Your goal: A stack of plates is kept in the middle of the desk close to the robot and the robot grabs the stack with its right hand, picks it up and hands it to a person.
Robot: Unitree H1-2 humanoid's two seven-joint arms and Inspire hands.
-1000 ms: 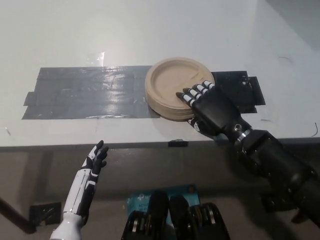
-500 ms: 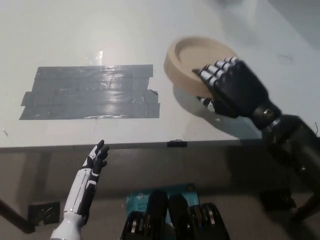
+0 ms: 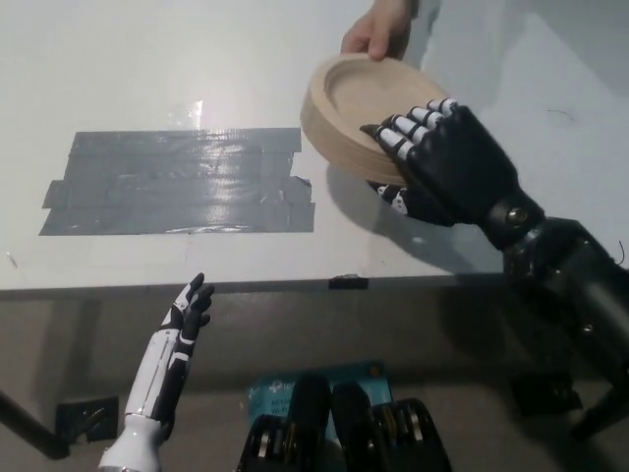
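The black right hand is clamped on the near rim of the plate stack, held above the desk. The person's hand only touches the far edge, so releasing now could drop it. The white left hand rests low, fingers apart.

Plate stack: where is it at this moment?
Head view, upper right of centre: the plate stack is held off the desk in the right hand, with a person's hand at its far rim.
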